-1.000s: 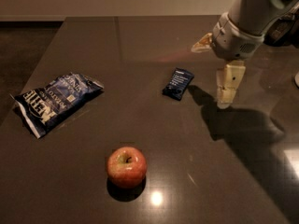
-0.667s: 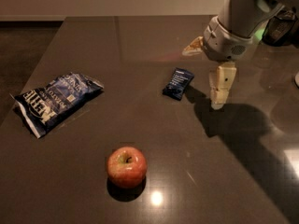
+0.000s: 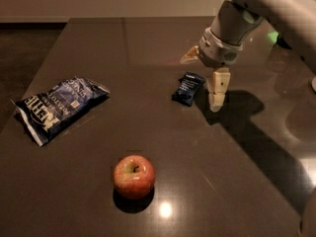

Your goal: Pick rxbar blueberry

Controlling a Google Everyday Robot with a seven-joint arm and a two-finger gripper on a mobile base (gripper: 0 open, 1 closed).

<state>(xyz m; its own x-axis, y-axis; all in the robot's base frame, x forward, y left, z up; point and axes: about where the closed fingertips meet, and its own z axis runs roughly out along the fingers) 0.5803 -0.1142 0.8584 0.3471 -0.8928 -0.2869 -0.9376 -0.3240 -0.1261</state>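
The rxbar blueberry (image 3: pixel 188 88) is a small dark navy bar lying flat on the dark table (image 3: pixel 232 172), right of centre. My gripper (image 3: pixel 204 72) hangs just right of the bar and a little above it, on the end of the grey-white arm (image 3: pixel 232 26) that comes in from the top right. It is open and empty. One tan finger (image 3: pixel 217 88) points down right beside the bar's right edge. The other finger (image 3: pixel 189 55) sticks out behind the bar.
A large crinkled blue chip bag (image 3: pixel 58 107) lies at the left of the table. A red-yellow apple (image 3: pixel 134 176) stands near the front centre. The arm's shadow falls across the right side of the table. The table's left edge borders dark floor.
The gripper has moved left, closing in on the bar's right side. The bar, chip bag and apple have not moved.
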